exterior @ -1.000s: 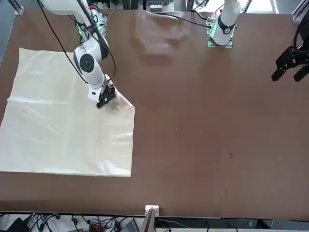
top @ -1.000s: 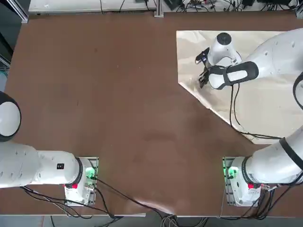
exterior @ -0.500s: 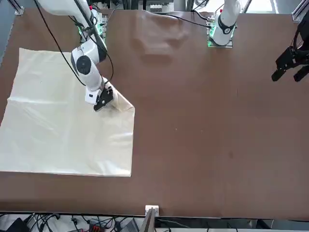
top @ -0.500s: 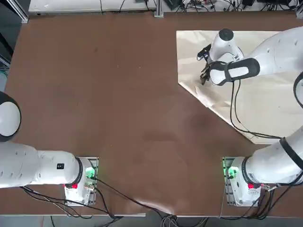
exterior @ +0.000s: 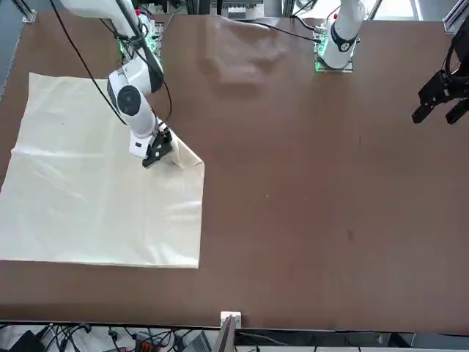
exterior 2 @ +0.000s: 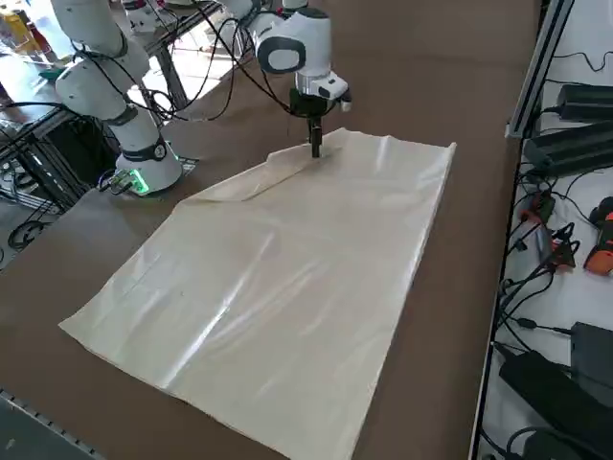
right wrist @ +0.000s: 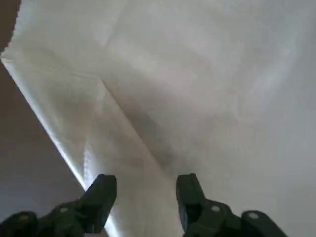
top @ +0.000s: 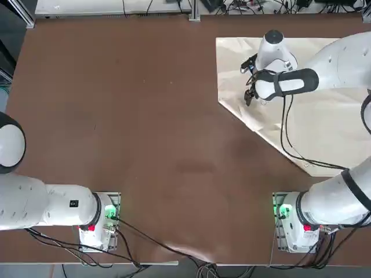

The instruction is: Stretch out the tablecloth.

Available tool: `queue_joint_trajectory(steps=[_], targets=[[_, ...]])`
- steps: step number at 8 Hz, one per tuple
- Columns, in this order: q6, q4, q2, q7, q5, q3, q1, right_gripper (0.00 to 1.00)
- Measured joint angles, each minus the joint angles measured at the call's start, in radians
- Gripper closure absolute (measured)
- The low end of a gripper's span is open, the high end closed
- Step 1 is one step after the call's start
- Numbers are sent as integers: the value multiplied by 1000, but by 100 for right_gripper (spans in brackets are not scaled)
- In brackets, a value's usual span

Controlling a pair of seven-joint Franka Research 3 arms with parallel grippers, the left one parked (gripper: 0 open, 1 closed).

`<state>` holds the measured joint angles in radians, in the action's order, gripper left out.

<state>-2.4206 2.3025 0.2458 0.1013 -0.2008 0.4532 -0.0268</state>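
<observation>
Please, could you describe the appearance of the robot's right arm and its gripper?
The right arm is white with rounded segments, dark bands and black cables running along it. The right gripper is black, with two blunt fingers and small round screw heads.

The right gripper (right wrist: 146, 180) points downward. Its jaws stand open, with the two fingers (right wrist: 101, 195) apart and a gap between their tips. The wrist (exterior 2: 295, 43) sits above the jaws. In the top view, the forearm (top: 339, 63) extends to the right of the jaws; the base (top: 297, 223) lies below them.
</observation>
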Motion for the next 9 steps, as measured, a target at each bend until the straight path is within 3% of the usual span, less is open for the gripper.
queue_joint_trajectory(steps=[3,7,9], targets=[[55,7,-18,305,17,108,16,15],[57,47,-18,673,20,116,90,14],[51,81,-16,765,20,115,93,14]])
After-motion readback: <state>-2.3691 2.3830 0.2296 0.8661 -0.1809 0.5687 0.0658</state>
